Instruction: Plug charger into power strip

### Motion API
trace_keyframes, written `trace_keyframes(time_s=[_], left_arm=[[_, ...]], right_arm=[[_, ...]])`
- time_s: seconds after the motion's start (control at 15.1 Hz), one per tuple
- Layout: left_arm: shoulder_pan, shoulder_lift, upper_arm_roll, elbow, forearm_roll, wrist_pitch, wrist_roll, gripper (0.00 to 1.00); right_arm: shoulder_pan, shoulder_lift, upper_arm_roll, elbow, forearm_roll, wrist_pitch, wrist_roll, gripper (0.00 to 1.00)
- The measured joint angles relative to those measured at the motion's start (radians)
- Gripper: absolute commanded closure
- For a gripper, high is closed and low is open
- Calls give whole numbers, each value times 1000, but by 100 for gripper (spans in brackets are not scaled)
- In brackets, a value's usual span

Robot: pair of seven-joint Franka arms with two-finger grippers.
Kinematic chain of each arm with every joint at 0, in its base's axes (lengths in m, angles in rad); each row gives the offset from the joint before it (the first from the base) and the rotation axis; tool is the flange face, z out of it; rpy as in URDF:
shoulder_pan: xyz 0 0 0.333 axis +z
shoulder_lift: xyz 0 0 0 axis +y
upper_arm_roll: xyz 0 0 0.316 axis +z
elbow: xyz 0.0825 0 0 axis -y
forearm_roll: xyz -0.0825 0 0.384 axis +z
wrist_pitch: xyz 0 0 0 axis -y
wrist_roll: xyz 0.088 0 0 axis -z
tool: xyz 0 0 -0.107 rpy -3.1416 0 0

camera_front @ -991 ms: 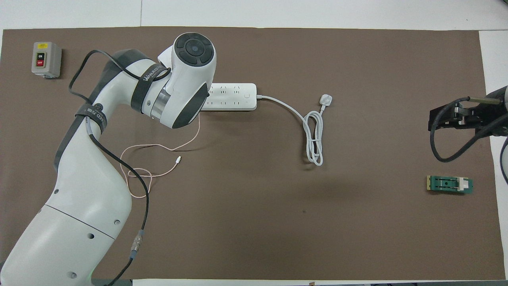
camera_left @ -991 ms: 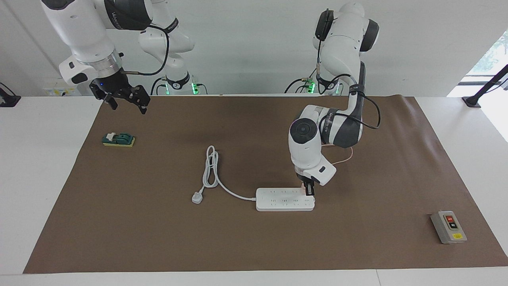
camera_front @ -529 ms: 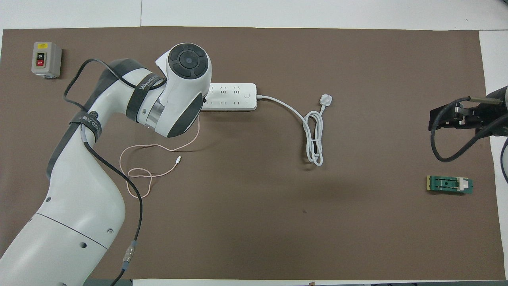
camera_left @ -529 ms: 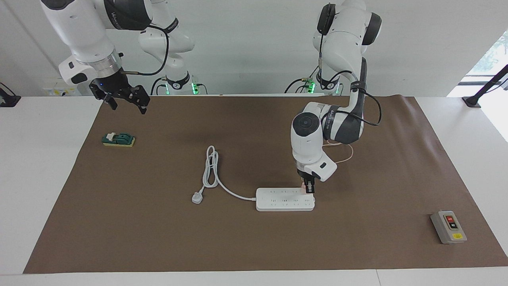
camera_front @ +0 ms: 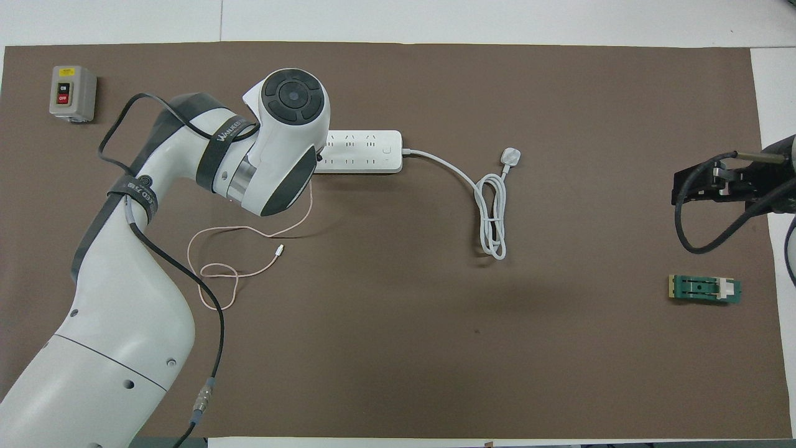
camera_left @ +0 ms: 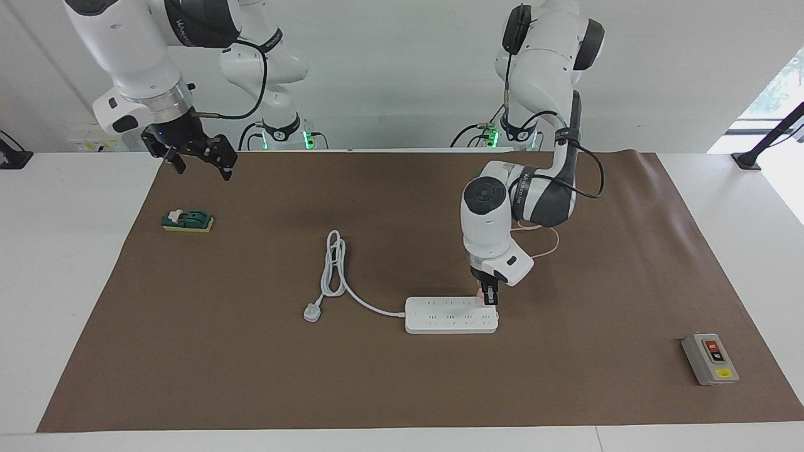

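The left gripper (camera_left: 489, 297) points straight down over the power strip (camera_left: 451, 315), at the end of the strip toward the left arm's end of the table, on the row of outlets nearer to the robots. Its fingers are clamped on the charger (camera_left: 481, 297), a small pale-pink cube that shows only as a sliver beside the black fingertips, right at the strip's top face; whether its prongs are in a socket cannot be told. In the overhead view the arm's wrist covers both gripper and charger. The charger's thin pink cable (camera_front: 249, 231) trails from under the wrist toward the robots and lies in loose loops on the brown mat (camera_front: 435, 348), ending in a small connector (camera_front: 280, 250).

The strip's thick white cord (camera_left: 370, 304) runs toward the right arm's end, coils into a long loop and ends in a white three-pin plug (camera_left: 311, 312) lying on the mat.

The right arm waits: the right gripper (camera_left: 198, 164) hangs with its jaws spread apart, holding nothing, over the mat's right side close to a green and yellow switch block (camera_left: 187, 221). A grey box with red and black buttons (camera_left: 710, 359) sits near the mat's corner at the left arm's end.
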Motion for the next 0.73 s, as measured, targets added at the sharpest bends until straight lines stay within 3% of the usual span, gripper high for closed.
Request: trace_keyframes(time_s=[0.73], left_arm=[[9, 1, 0, 1, -26, 2, 27, 100]], right_arm=[[-1, 0, 0, 0, 0, 0, 0, 0]])
